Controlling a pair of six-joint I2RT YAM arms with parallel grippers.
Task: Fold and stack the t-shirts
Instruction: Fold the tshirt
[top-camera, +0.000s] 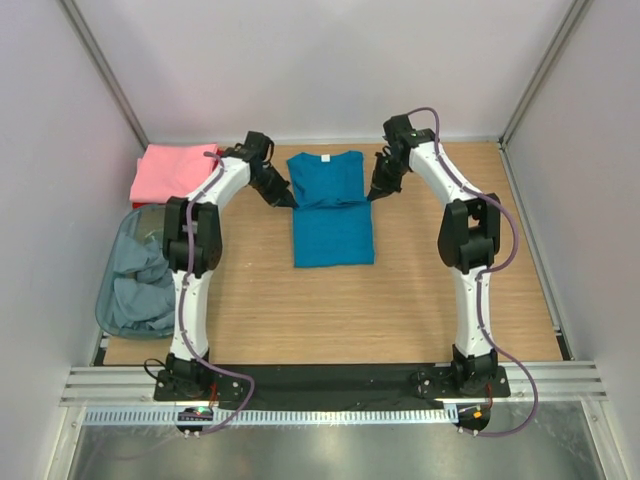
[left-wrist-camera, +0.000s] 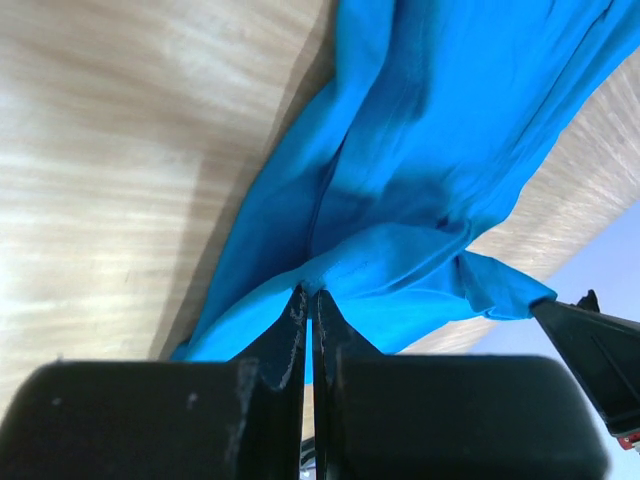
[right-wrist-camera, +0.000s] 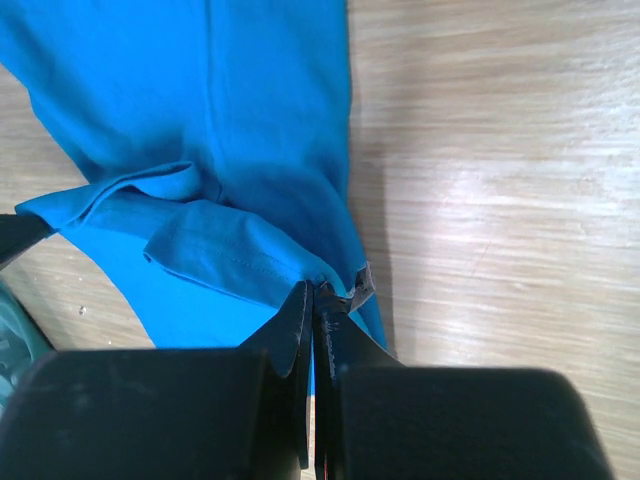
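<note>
Both arms' jaws clamp the teal t-shirt (top-camera: 333, 232), collar label (top-camera: 323, 158) unreadable.

Left arm (top-camera: 190, 300), right arm (top-camera: 470, 300): white links, black joints, purple cables.

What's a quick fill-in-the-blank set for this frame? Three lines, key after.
1. The t-shirt at the middle of the table is ____ in colour.
2. The left gripper and the right gripper are each ____ on one of its side edges.
3. The folded pink t-shirt lies in the far ____ corner.

Missing words: teal blue; shut; left.
</note>
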